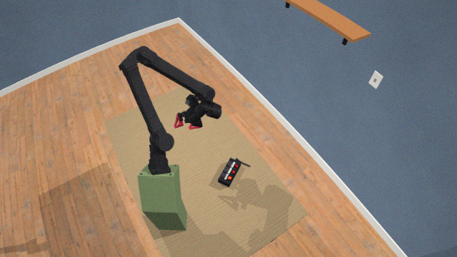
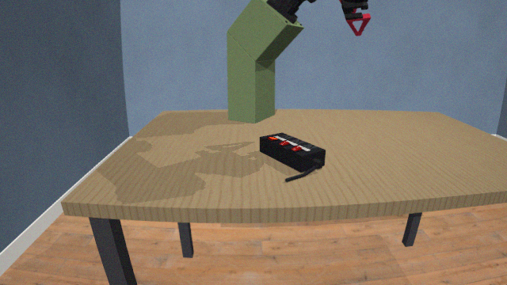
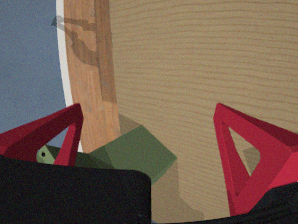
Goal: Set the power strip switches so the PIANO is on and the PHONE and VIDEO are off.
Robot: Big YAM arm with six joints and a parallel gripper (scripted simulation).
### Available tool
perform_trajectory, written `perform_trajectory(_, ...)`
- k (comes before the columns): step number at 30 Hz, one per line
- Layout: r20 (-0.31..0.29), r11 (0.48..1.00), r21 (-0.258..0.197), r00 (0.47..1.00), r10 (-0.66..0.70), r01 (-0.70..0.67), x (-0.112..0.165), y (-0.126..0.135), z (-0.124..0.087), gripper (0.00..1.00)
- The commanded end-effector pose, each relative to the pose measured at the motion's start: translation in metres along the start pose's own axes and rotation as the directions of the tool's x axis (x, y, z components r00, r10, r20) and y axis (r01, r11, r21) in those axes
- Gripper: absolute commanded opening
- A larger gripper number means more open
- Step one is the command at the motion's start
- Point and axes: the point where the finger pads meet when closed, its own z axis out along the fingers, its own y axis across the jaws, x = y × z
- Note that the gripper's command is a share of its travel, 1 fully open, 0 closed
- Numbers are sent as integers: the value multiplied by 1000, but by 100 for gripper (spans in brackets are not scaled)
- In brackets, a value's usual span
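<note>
One table (image 2: 166, 198), one power strip (image 2: 291, 151), three switches (image 2: 283, 143)

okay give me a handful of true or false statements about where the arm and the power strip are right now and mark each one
1. The gripper is open and holds nothing. True.
2. The gripper is pressing a switch on the power strip. False: it hangs high above the table, well apart from the strip.
3. The power strip lies flat on the table, switches facing up. True.
4. The power strip has five red switches. False: three red switches show on its top.
5. The arm stands on a green pedestal. True.
6. The strip's cord stub points toward the pedestal. False: in the exterior view it leaves the end that faces away from the pedestal.
</note>
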Motion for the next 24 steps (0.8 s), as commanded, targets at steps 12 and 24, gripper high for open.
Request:
perform_trajectory(12, 85, 949, 302, 990, -116, 85, 82, -179, -4, 100)
perform_trajectory(24, 112, 865, 479, 967, -228, 148, 171, -265, 8, 100)
